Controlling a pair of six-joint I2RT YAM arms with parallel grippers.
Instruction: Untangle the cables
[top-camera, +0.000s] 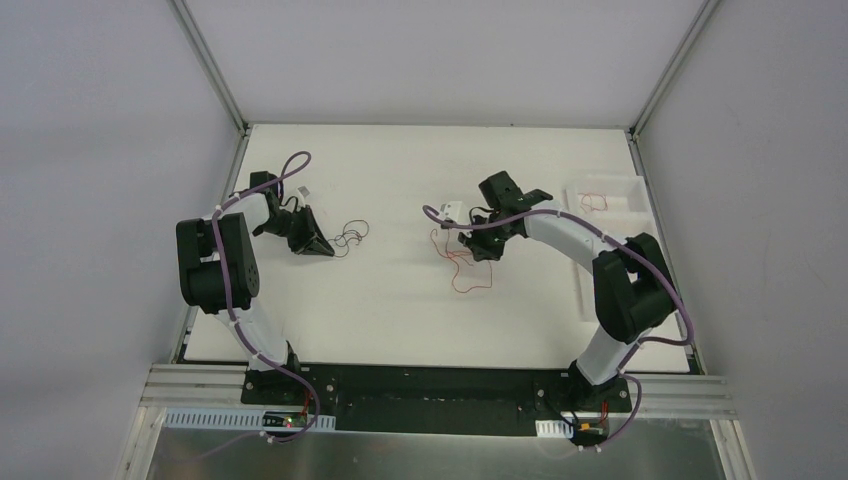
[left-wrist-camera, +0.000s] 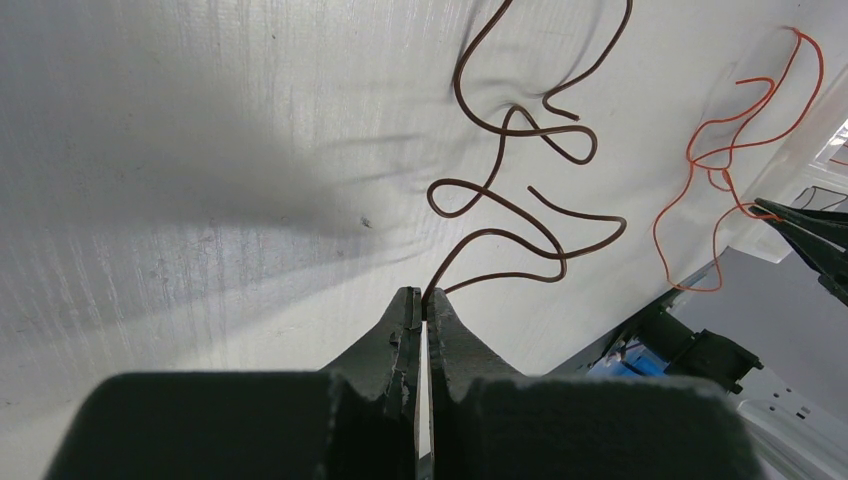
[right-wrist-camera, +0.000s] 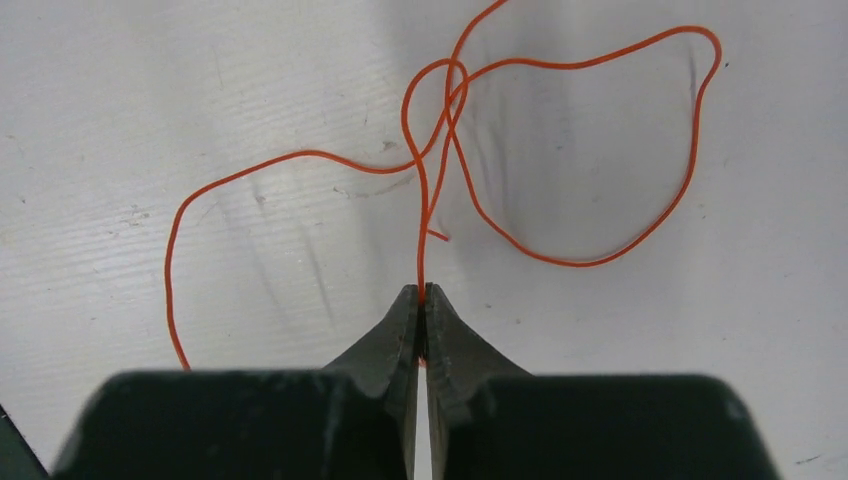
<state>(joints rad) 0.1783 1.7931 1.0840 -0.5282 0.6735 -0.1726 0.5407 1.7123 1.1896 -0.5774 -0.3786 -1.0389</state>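
Observation:
My left gripper (top-camera: 322, 246) is shut on a bend in a dark curly cable (top-camera: 350, 238), which lies on the white table to its right. In the left wrist view the jaws (left-wrist-camera: 425, 300) pinch the cable at a bend and the dark cable (left-wrist-camera: 510, 190) curls away across the table. My right gripper (top-camera: 470, 243) is shut on an orange cable (top-camera: 462, 270) near the table's middle. In the right wrist view the tips (right-wrist-camera: 422, 292) hold the orange cable (right-wrist-camera: 560, 262), which loops and crosses itself ahead. The orange cable also shows far off in the left wrist view (left-wrist-camera: 712, 150).
A white tray (top-camera: 610, 197) at the back right holds another red cable (top-camera: 592, 202). A small white object (top-camera: 452, 211) sits by the right wrist, another (top-camera: 301, 191) by the left wrist. Grey walls bound the table.

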